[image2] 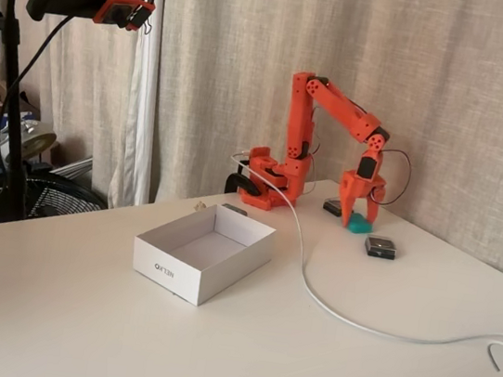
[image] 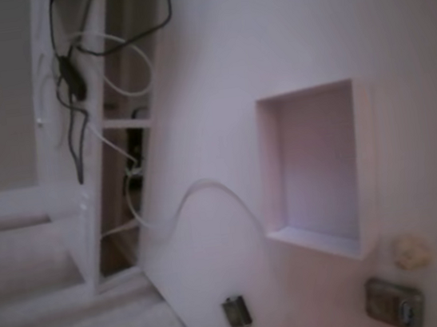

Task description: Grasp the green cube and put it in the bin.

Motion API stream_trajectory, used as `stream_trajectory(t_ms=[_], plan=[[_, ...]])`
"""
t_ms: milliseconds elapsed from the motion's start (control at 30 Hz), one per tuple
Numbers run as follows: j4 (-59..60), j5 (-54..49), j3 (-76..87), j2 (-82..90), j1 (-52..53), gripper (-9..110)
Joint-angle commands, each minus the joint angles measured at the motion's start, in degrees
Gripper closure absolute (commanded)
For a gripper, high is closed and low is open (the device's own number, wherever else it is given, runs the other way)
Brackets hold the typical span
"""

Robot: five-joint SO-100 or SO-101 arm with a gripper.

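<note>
gripper [image2: 357, 218]: pointing down, fingers straddle green cube [image2: 358, 224]; clamped or not, can't tell
bin [image2: 176, 258]: well apart from cube, nearer camera

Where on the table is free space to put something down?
The near side, in front of the bin, is bare, and so is the stretch between bin and white cable. It is crowded by the gripper: green cube and grey gadget.
</note>
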Motion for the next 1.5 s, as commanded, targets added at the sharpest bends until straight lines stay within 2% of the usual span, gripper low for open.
stream_trajectory(t_ms=[0, 300, 433, 667, 1200, 1467], plan=[[-0.18, 0.18, 0.09, 0.44, 0.18, 88], [-0.26, 0.35, 0.26, 1.14, 0.70, 99], [-0.88, 0.35, 0.35, 1.67, 0.79, 110], [-1.41, 0.44, -0.09, 2.37, 2.11, 110], [-10.90, 0.44, -6.24, 8.17, 6.94, 110], [-6.94, 0.44, -13.27, 13.62, 15.38, 110]])
